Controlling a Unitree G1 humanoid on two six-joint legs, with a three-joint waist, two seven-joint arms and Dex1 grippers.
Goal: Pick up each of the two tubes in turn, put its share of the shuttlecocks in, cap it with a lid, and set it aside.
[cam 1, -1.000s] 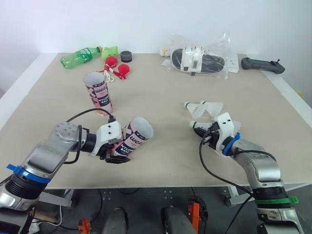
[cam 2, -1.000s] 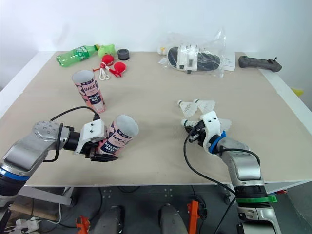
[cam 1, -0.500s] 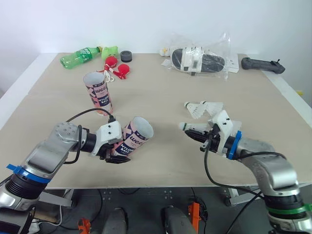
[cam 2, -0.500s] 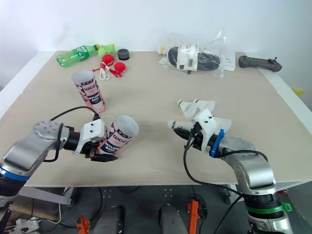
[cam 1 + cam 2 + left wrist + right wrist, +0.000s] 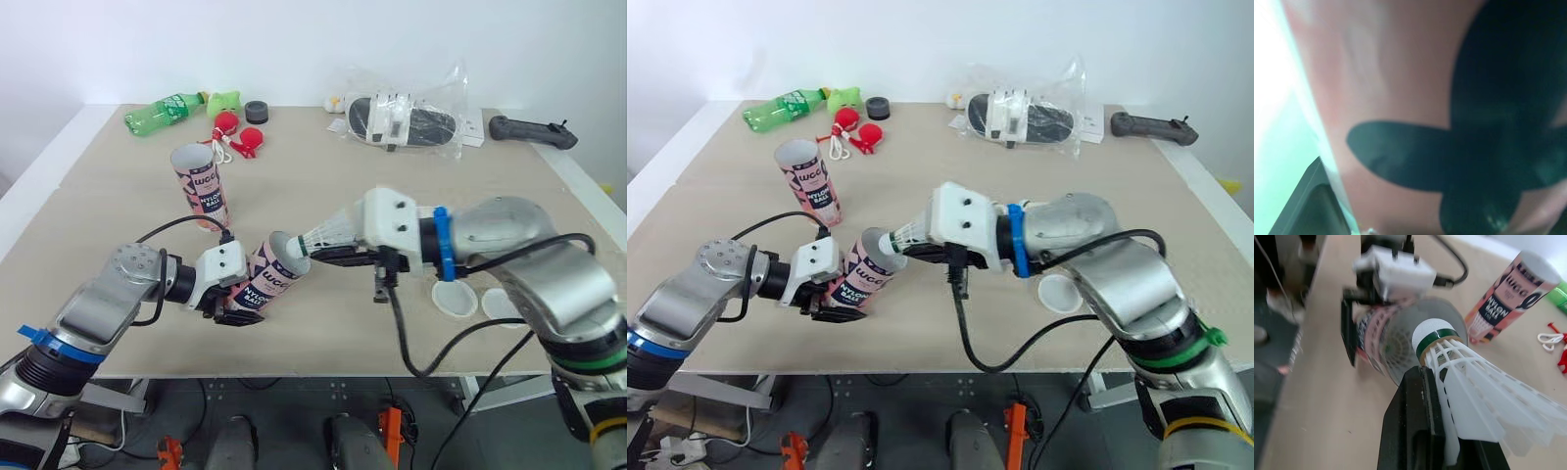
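A pink patterned tube (image 5: 263, 278) lies tilted with its open mouth toward the right, and my left gripper (image 5: 227, 302) is shut on its lower part. Up close, the left wrist view shows its pink and black wall (image 5: 1400, 98). My right gripper (image 5: 341, 254) is shut on a white shuttlecock (image 5: 328, 233). Its green-banded cork (image 5: 1432, 333) sits just at the tube's mouth (image 5: 1400, 350). A second tube (image 5: 199, 185) stands upright behind. Two white lids (image 5: 455, 297) lie at the front right.
At the back left lie a green bottle (image 5: 162, 112), red items (image 5: 239, 138) and a black disc (image 5: 256, 111). A plastic bag (image 5: 407, 117) and a black controller (image 5: 529, 130) lie at the back right. The table's front edge runs just below both arms.
My right arm swung left across the table, carrying the shuttlecock from the front right to the held tube's mouth. The two lids came into sight. The left gripper kept still.
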